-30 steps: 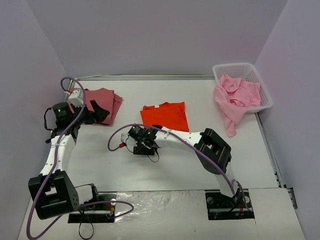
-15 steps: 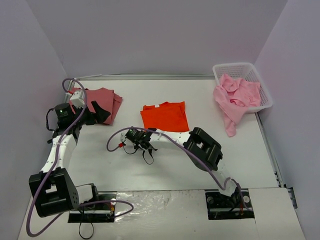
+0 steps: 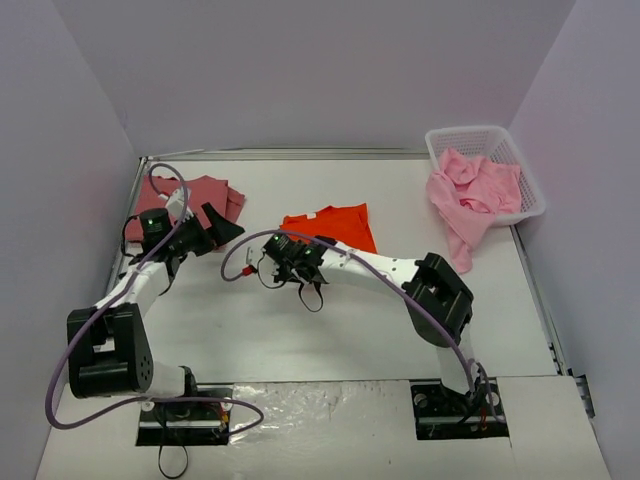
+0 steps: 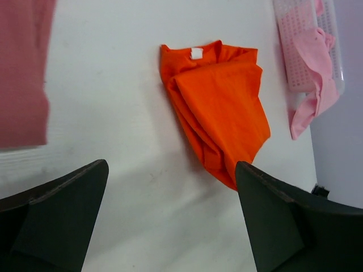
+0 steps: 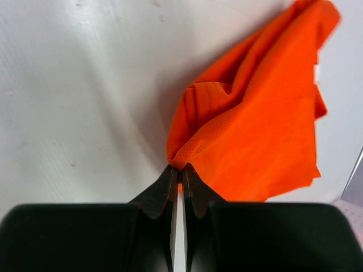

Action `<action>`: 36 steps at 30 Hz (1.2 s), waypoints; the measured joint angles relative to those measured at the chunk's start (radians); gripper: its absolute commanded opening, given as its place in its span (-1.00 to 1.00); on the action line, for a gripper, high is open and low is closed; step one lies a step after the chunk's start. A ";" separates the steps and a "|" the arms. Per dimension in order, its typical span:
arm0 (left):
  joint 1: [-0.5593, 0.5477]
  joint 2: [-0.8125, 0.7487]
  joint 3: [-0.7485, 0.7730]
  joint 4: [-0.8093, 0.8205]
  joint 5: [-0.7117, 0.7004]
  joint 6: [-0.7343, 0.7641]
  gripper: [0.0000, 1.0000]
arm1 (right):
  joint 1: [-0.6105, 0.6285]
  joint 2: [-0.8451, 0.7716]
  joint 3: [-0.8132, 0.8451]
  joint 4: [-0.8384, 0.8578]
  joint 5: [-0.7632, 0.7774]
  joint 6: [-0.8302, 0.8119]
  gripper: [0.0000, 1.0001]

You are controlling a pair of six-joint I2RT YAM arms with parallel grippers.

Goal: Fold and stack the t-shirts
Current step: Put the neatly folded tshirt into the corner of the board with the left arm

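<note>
right tool [image 5: 180,169] pinching orange shirt [image 5: 255,124] corner, left tool [image 4: 171,165] spread wide, empty, rose shirt [image 4: 20,73] partly cropped

overhead rear view, two downward wrist views, orange t-shirt [image 3: 335,225] in all

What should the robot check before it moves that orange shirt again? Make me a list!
1. Right gripper has hold of the orange t-shirt: ok, jaws shut on a corner.
2. How many cloth layers are in that pinch: cannot tell.
3. Orange t-shirt lies flat and neat: not ok, it is rumpled and bunched.
4. Left gripper is free to help: ok, open and holding nothing, over the table, apart from the orange t-shirt in the top view.
5. Rose t-shirt is ready as the bottom of the stack: ok, it lies folded at the far left.
6. Pink t-shirts are done: not ok, heaped in the basket, one hanging over its rim.
</note>
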 measured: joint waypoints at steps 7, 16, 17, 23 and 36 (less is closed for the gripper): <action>-0.124 0.084 0.000 0.086 0.004 -0.148 0.89 | -0.077 -0.057 0.022 -0.023 -0.071 0.014 -1.00; -0.257 0.242 -0.018 0.185 -0.065 -0.334 0.89 | -0.107 -0.001 0.029 -0.070 -0.105 0.027 -1.00; -0.265 0.266 -0.018 0.202 -0.065 -0.356 0.89 | -0.109 0.005 0.033 -0.079 -0.105 0.027 -1.00; -0.336 0.394 -0.011 0.312 -0.077 -0.476 0.89 | -0.109 0.023 0.064 -0.100 -0.111 0.027 -1.00; -0.414 0.537 0.069 0.492 -0.079 -0.656 0.89 | -0.108 0.025 0.116 -0.122 -0.132 0.026 -1.00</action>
